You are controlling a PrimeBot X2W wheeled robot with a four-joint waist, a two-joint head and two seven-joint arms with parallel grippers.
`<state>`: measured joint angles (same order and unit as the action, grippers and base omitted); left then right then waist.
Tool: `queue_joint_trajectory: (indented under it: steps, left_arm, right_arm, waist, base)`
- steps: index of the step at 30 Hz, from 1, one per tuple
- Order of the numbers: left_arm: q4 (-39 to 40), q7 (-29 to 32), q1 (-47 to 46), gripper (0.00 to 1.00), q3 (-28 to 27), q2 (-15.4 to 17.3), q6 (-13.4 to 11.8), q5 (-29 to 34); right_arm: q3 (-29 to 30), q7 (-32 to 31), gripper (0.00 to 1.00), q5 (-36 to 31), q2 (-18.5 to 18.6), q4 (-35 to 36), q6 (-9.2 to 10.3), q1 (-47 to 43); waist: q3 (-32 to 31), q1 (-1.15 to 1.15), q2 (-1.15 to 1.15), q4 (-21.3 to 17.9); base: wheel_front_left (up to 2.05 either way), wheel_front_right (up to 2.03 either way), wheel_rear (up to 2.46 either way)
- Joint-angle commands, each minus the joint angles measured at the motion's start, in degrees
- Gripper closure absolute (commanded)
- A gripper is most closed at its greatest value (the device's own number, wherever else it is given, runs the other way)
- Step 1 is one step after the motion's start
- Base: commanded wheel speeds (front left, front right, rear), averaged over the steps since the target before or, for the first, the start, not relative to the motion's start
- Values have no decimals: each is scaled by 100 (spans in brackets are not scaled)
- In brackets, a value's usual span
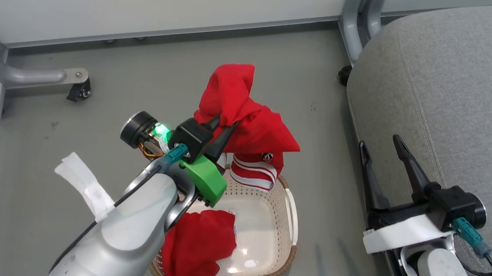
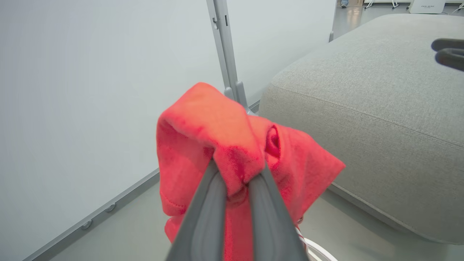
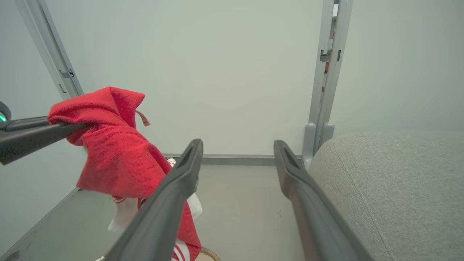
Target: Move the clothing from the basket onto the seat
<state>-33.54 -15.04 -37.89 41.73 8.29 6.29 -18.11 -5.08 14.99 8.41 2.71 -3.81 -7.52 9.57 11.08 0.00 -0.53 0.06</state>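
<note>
My left gripper [image 1: 226, 126] is shut on a red garment [image 1: 247, 116] with white stripes and a small logo, lifted above the cream basket [image 1: 282, 244]. In the left wrist view its fingers [image 2: 237, 185] pinch a fold of that red garment [image 2: 203, 130]. A second red piece [image 1: 197, 243] lies in the basket's near left part. The grey seat [image 1: 444, 91] fills the right side. My right gripper [image 1: 380, 143] hangs open at the seat's front edge, nothing between its fingers; in the right wrist view it [image 3: 237, 145] points at the wall, the lifted garment [image 3: 116, 152] to its left.
White partition panels on grey metal frames [image 1: 353, 24] close off the back and left. A caster foot [image 1: 78, 89] sticks out at the left, another [image 1: 343, 75] by the seat's corner. Grey floor [image 1: 322, 160] lies between basket and seat.
</note>
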Motion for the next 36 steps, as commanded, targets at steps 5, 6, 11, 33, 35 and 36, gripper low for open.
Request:
queue_joint_trajectory:
  steps: [5, 6, 11, 33, 35, 36]
  left_arm:
    - [564, -21, -11, 100, -422, 51, -22, 76]
    - [647, -21, -11, 100, -468, 58, -19, 98]
    - [1049, -20, 45, 100, -692, 82, -11, 166]
    - [1580, -13, 173, 100, -632, -103, 27, 294]
    - [1617, -13, 144, 100, -596, -138, 33, 295]
    - [1634, -13, 127, 100, -576, -151, 36, 295]
  right_arm:
    - [-22, 15, 0, 49, 19, -24, 6, -206]
    - [-18, 15, 0, 59, 20, -29, 6, -230]
    - [0, 15, 0, 92, 19, -34, 6, -327]
    - [-895, 15, 0, -152, 20, -112, 6, -41]
    - [-1056, 15, 0, -241, 20, -215, 6, 154]
    - [-1134, 15, 0, -286, 20, -284, 6, 277]
  waist:
    - [-316, 0, 53, 157]
    - [-340, 0, 53, 162]
    - [-462, 0, 53, 180]
    - [-568, 0, 53, 358]
    - [-549, 0, 53, 394]
    - [-537, 0, 53, 417]
  base:
    - [0, 0, 0]
    - [0, 0, 0]
    - [0, 0, 0]
    - [0, 0, 0]
    - [0, 0, 0]
    - [0, 0, 0]
